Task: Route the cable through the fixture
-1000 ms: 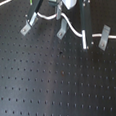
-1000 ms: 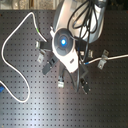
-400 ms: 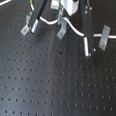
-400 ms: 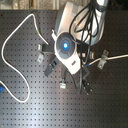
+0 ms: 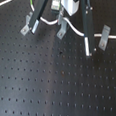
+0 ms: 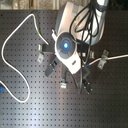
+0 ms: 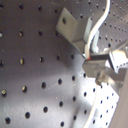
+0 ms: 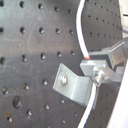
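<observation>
Black perforated desk (image 5: 51, 88) is carrying several small metal bracket fixtures, one (image 7: 75, 29) showing close up in both wrist views, also (image 8: 75, 86). The white cable (image 8: 82, 45) is running past that bracket's upright face, touching or nearly touching it, and into the gripper (image 8: 100, 70), which is clenching on it. In the second exterior view the cable (image 6: 15, 42) is looping wide toward the desk's left edge.

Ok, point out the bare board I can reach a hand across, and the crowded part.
Free: the perforated board in the first exterior view, everything below the row of metal brackets. Crowded: around the gripper in the second exterior view, among brackets and the cable.
</observation>
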{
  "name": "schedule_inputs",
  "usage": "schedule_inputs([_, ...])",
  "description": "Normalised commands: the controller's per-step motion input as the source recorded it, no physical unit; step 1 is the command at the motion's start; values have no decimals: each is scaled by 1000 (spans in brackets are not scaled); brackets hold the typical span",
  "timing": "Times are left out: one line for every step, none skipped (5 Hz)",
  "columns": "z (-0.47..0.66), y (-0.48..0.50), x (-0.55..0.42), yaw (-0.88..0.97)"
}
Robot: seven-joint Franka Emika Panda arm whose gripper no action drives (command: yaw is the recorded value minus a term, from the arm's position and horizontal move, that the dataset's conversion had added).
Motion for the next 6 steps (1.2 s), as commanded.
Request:
schedule_inputs([316, 91, -95, -46])
schedule_inputs([231, 58, -46, -74])
schedule_inputs([127, -5, -7, 0])
schedule_inputs([-21, -333, -50, 163])
schedule_inputs([-125, -340, -232, 294])
schedule_inputs([-44, -199, -265, 408])
